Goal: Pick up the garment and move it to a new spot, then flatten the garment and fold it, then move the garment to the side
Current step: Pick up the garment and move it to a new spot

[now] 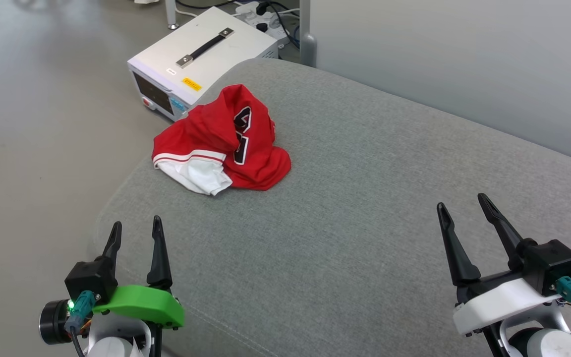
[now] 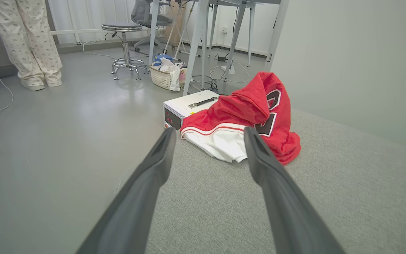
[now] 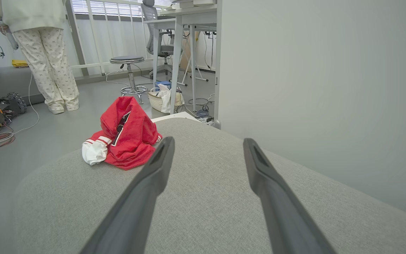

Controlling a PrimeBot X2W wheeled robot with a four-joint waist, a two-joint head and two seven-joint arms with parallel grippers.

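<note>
The garment [image 1: 226, 144] lies crumpled in a heap at the far left edge of a grey upholstered cushion [image 1: 355, 208], red cloth bunched upward with a white panel and striped trim spilling toward the near side; parts of black numerals show in the folds. Both arms hover high over the near edge, well apart from it. The left pincer [image 1: 136, 223] has its fingers spread apart and holds nothing; in the left wrist view the heap sits just beyond its tips. The right pincer [image 1: 462, 201] is likewise spread wide and empty. A white box [image 1: 201, 54] with a black handle stands on the floor just behind the heap. Farther back stands a person [image 3: 48, 53] in patterned trousers.
</note>
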